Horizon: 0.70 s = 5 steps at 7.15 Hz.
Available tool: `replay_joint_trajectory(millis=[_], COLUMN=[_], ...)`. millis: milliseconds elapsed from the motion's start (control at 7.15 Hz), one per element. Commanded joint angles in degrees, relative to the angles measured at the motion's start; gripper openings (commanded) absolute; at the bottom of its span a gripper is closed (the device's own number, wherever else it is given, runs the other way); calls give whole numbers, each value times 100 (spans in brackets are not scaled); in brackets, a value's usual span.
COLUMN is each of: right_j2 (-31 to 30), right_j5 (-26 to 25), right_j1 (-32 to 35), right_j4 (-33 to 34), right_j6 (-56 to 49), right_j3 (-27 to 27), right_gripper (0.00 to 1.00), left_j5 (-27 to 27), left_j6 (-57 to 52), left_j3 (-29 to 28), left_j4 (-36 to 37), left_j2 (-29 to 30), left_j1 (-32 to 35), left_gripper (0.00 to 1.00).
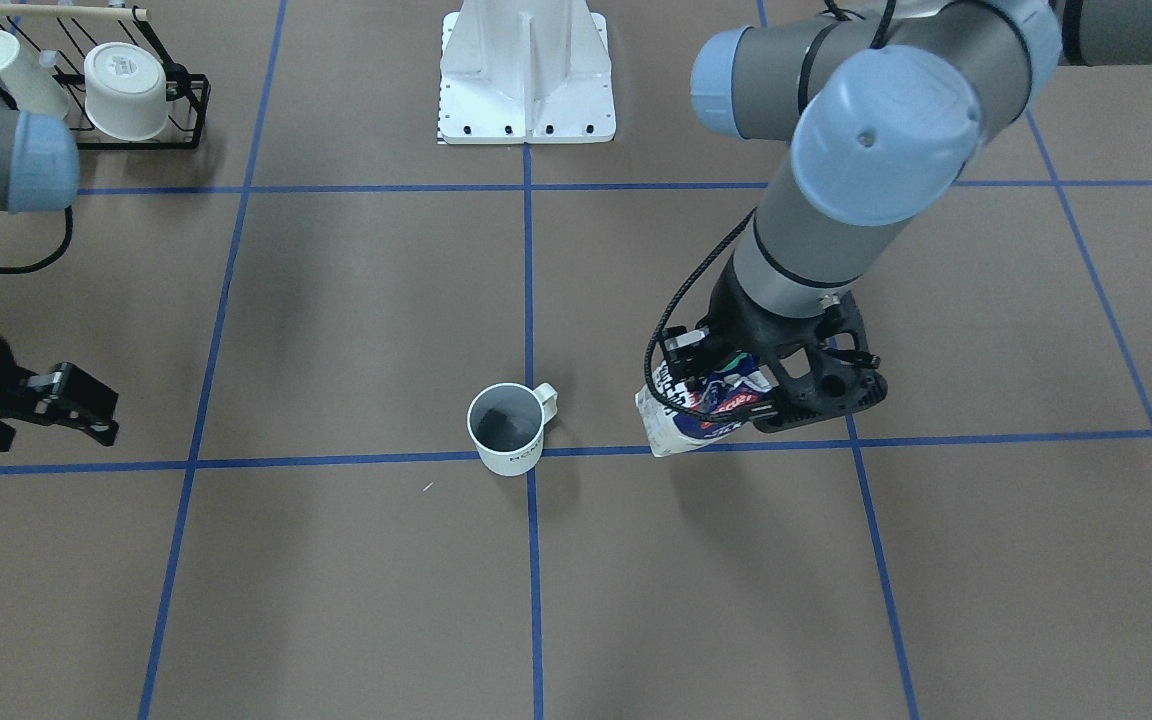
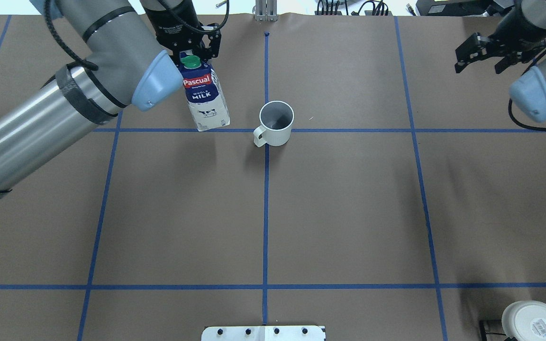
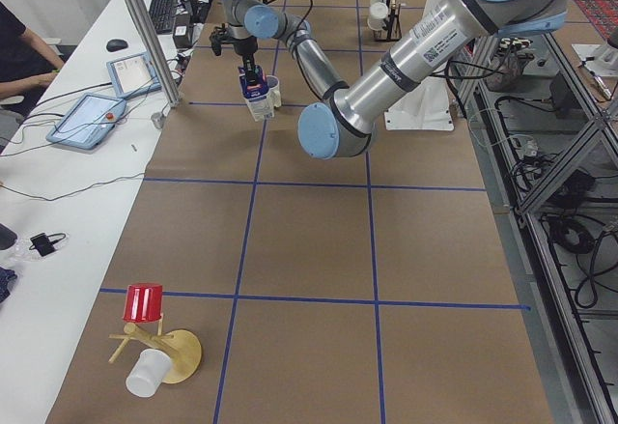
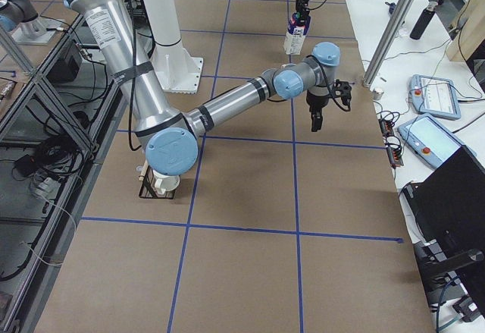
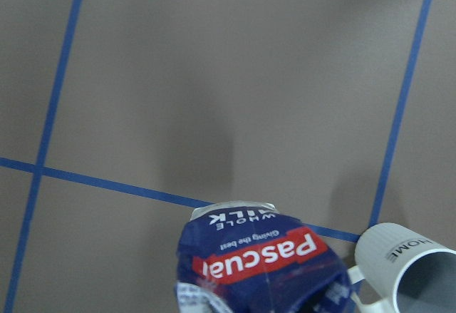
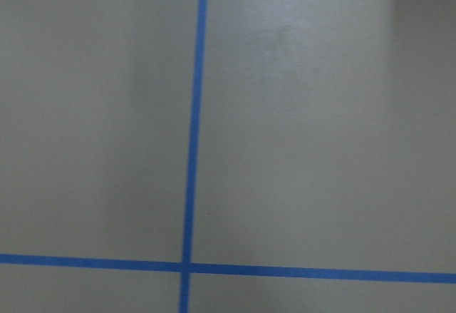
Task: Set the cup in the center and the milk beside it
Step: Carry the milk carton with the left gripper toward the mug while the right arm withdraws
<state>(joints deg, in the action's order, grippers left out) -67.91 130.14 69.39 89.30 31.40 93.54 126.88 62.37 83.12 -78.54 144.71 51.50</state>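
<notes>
The cup point(image 2: 277, 123), a white smooth "HOME" mug with a dark grey inside, stands upright on the center point(image 2: 266, 134), where two blue tape lines cross; it also shows in the front view point(image 1: 506, 428) and the left wrist view point(image 5: 406, 267). My left gripper point(image 2: 195, 51) is shut on the top of the milk point(image 2: 205, 102), a blue and white Pascual carton with a green cap, tilted, to the cup's left. Its base is clear of the table. The milk also shows in the front view point(image 1: 693, 420). My right gripper point(image 2: 481, 64) is open and empty, far right.
A black wire rack point(image 1: 191, 110) with white cups sits by the table's near edge near the robot's right side. The white robot base point(image 1: 526, 75) stands at the table's near edge. A red cup point(image 3: 144, 302) and a wooden stand point(image 3: 179, 354) lie far along the left end.
</notes>
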Motion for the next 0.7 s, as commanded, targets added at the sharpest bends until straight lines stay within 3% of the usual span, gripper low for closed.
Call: replay_joint_trajectory(millis=[0,559], right_j2=[-502,-679], right_j5=[73,126], right_j1=[434,664], right_j4=[17,17], right_j6=[-729,-1197], right_j3=[-63,-300], right_gripper=[100,100], left_j5=[-355,-454], left_j6=[127,283], left_j3=[-287,-542], left_j4=[-319,-792], left_j2=[163,198], left_j1=[-384,-693], left_gripper=[0,0])
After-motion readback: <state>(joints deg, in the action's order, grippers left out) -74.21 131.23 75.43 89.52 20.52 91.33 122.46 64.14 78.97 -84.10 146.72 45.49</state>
